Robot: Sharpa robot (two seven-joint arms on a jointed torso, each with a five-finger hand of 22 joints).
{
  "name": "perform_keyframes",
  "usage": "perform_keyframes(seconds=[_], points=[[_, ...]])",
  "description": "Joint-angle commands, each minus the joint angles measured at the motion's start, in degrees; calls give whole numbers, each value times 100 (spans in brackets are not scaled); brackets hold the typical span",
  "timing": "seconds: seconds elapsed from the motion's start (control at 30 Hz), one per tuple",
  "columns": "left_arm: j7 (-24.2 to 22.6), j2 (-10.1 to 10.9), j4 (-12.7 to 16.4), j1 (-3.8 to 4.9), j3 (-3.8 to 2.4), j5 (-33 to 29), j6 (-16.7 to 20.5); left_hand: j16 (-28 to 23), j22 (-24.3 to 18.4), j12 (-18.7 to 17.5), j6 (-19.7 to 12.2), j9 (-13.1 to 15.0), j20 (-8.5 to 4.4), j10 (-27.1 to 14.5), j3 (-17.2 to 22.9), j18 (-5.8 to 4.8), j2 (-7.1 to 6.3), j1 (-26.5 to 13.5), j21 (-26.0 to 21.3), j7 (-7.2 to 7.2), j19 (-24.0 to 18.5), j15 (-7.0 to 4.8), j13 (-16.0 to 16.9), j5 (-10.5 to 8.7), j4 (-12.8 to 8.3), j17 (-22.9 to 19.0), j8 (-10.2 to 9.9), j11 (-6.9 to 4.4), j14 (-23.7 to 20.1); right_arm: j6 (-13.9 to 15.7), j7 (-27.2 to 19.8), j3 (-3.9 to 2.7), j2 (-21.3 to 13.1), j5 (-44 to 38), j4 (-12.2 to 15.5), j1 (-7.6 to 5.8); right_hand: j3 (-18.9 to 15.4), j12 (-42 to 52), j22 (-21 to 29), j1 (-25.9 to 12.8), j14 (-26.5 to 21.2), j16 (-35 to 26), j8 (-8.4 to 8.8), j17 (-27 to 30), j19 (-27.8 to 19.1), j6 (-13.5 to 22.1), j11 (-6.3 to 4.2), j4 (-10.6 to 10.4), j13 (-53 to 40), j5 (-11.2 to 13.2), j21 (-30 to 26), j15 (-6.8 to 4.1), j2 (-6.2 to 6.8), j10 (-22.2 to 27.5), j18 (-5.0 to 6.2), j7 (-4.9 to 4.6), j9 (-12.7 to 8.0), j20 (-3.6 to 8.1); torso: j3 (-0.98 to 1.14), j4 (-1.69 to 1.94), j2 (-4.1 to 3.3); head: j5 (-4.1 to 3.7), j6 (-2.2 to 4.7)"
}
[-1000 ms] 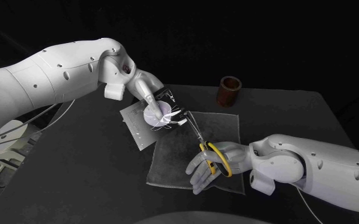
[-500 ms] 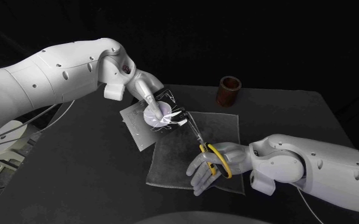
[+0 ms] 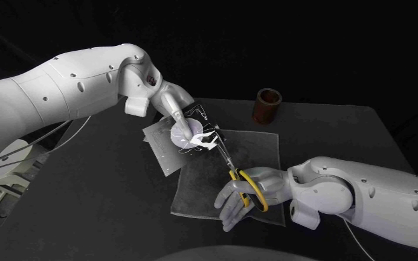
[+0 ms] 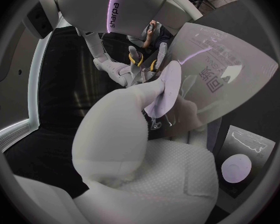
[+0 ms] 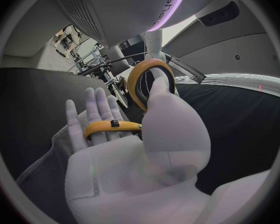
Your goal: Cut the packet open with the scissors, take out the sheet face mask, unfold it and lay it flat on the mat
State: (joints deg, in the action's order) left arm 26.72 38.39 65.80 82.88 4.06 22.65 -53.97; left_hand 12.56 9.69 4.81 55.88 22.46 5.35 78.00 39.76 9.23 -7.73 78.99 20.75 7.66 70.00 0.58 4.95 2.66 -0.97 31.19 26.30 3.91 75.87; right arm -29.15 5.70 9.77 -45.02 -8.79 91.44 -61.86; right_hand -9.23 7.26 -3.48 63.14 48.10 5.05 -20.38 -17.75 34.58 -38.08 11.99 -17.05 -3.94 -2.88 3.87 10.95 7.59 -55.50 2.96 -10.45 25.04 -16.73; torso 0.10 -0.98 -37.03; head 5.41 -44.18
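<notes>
My left hand (image 3: 185,129) holds the pale face-mask packet (image 3: 167,147) up above the table's left part; the packet (image 4: 214,77) rises beyond the hand (image 4: 140,134) in the left wrist view. My right hand (image 3: 248,191) grips the yellow-handled scissors (image 3: 246,186), fingers through the loops (image 5: 146,82). The blades (image 3: 220,146) point up and away toward the packet's right edge and reach it near my left hand's fingers. Under both lies the translucent grey mat (image 3: 205,197) on the black table.
A brown cylindrical cup (image 3: 266,106) stands at the far side of the table, beyond the mat. The table's far right corner (image 3: 366,113) and its right edge lie close to my right arm.
The scissors' tips have crept up toward the packet's edge. My left hand has shifted slightly right with the packet; my right hand moved a little up.
</notes>
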Motion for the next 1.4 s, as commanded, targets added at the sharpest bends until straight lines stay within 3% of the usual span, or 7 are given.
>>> perform_keyframes(seconds=[0.03, 0.43, 1.4], points=[[43, -24, 36, 8, -3, -46, -957, -38, 7, 25, 20, 393, -16, 40, 33, 105, 53, -13, 24, 18, -10, -21, 10, 19, 9, 10, 36, -19, 3, -131, -59, -5, 14, 0, 19, -21, 39, 23, -7, -11, 29, 1, -33, 11, 49, -49, 30, -3, 8, 3, 32, 13, -62, -71, 639, -508, 8, 4, 3, -1, -1, -2, 0], [209, 22, 160, 8, -2, -72, -1069, -40, 10, 25, 19, 407, -16, 39, 35, 104, 55, -20, 30, 19, -15, -20, 12, 19, 2, 14, 33, -18, 3, -77, -84, -6, -79, -18, -32, -115, 75, 32, -9, -3, 46, 6, -52, 35, 65, -84, 27, 2, 11, 6, 39, 10, -145, -95, 642, -509, 14, 4, -4, -4, 3, -19, 5], [216, -7, 195, 8, -2, -61, -1077, -40, 10, 25, 19, 407, -16, 39, 35, 104, 55, -20, 30, 19, -15, -20, 12, 19, 2, 14, 33, -18, 3, -147, 18, -5, 9, -29, -116, -148, 76, 34, -12, -3, 51, 7, -64, 44, 90, -106, 26, 2, 13, 6, 46, 9, -150, -103, 644, -507, 19, 4, -9, 0, 3, -24, -2]])
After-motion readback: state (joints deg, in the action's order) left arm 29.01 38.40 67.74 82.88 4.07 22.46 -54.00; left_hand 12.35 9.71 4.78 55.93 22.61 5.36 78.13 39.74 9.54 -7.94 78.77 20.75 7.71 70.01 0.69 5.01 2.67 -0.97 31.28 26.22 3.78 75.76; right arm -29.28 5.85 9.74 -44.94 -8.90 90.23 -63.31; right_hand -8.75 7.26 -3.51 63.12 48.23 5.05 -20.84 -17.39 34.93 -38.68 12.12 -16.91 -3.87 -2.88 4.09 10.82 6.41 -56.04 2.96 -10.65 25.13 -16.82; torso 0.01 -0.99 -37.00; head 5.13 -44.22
